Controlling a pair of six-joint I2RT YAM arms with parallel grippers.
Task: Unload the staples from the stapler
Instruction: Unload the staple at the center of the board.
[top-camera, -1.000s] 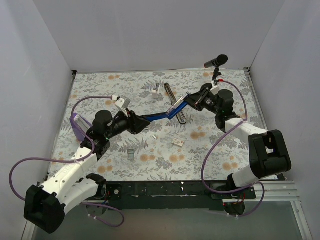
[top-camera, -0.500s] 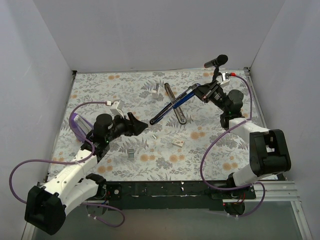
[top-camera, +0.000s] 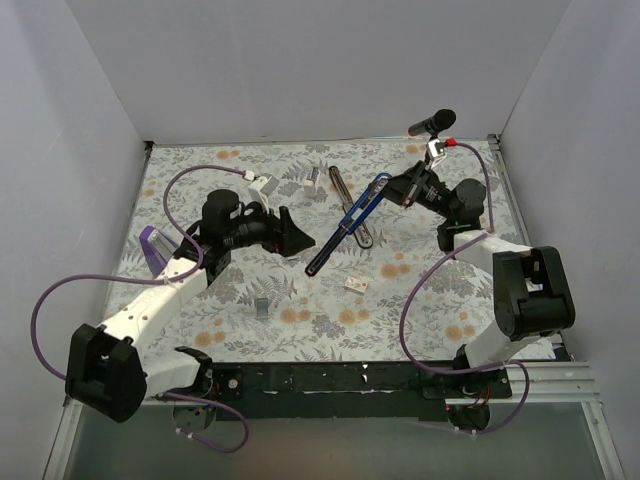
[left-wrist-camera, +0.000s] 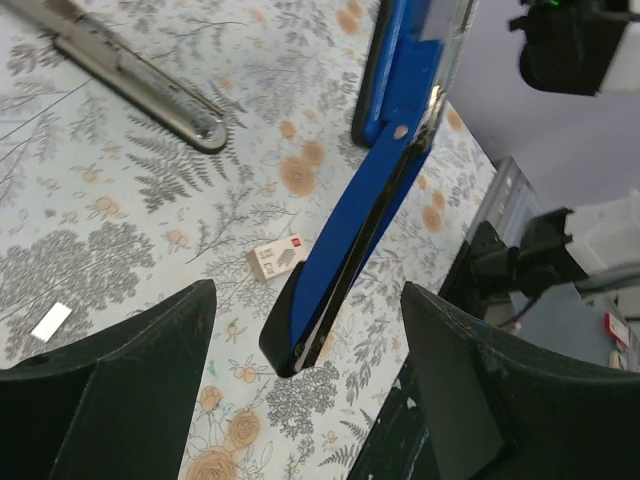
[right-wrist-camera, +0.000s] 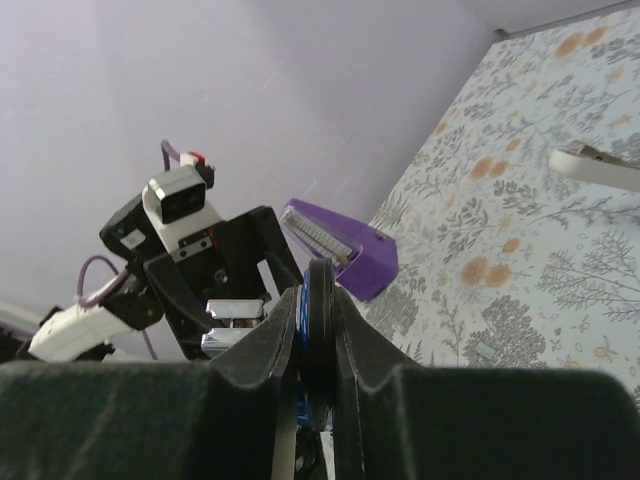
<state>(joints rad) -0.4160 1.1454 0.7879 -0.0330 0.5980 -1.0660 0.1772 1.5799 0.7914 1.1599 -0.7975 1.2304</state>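
Note:
The stapler (top-camera: 350, 222) has a blue-and-black body and hangs tilted in the air, its low end near the table. My right gripper (top-camera: 400, 186) is shut on its upper end; the right wrist view shows the jaws (right-wrist-camera: 318, 300) clamped on its black-and-blue edge. My left gripper (top-camera: 295, 238) is open and empty, just left of the stapler's low end (left-wrist-camera: 300, 335), which lies between the spread fingers (left-wrist-camera: 130, 390) without touching them. The long dark base strip (top-camera: 351, 207) with the silvery channel (left-wrist-camera: 130, 70) lies flat on the table. Small silvery staple pieces (top-camera: 262, 305) lie loose.
A purple block (top-camera: 152, 248) stands at the left edge and also shows in the right wrist view (right-wrist-camera: 345, 245). A small white box (top-camera: 354, 284) lies near the stapler's low end (left-wrist-camera: 276, 260). More small pieces (top-camera: 314, 177) lie at the back. White walls enclose the floral table (top-camera: 420, 300).
My left gripper has let go of the stapler's end, opened, and moved up and to the right. My right gripper has swung the stapler so that it hangs steeper.

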